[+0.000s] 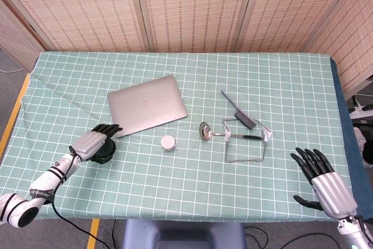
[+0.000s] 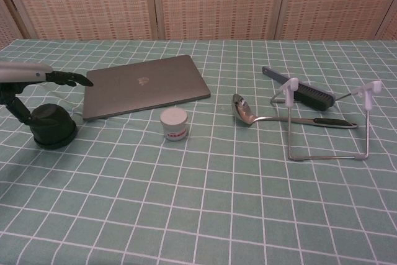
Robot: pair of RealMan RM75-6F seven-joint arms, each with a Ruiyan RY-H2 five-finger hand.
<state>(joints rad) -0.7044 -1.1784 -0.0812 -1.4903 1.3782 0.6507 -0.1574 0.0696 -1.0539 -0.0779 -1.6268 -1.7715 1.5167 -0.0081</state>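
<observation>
Head view, left hand: my left hand (image 1: 93, 141) was over the black round object (image 1: 105, 150), fingers (image 1: 109, 128) stretched flat and apart toward the laptop (image 1: 147, 105); nothing was held, and I could not tell whether the palm touched the object.
Head view, black round object: it sat on the table (image 1: 186, 190) near the left front, just beside the laptop's near-left corner, partly hidden under my hand.
Head view, right hand: my right hand (image 1: 323, 182) was at the front right corner of the table, fingers spread wide and holding nothing, well apart from the wire stand (image 1: 247, 144).
Head view, other things: a small white jar (image 1: 168, 143) stood between the laptop and the ladle (image 1: 205, 131); the ladle handle ran through the wire stand; a black brush (image 1: 238, 111) lay just behind the stand.
Chest view, left hand: I saw my left hand (image 2: 28, 74) above the black round object (image 2: 53, 126), fingers (image 2: 71, 79) straight out over it, the thumb down beside its left flank; the grasp was not closed.
Chest view, right hand: out of this frame.
Chest view, other things: laptop (image 2: 146, 85) shut flat, white jar (image 2: 174, 123) in front of it, ladle (image 2: 245, 110) bowl left of the wire stand (image 2: 329, 125), brush (image 2: 298, 91) behind.
</observation>
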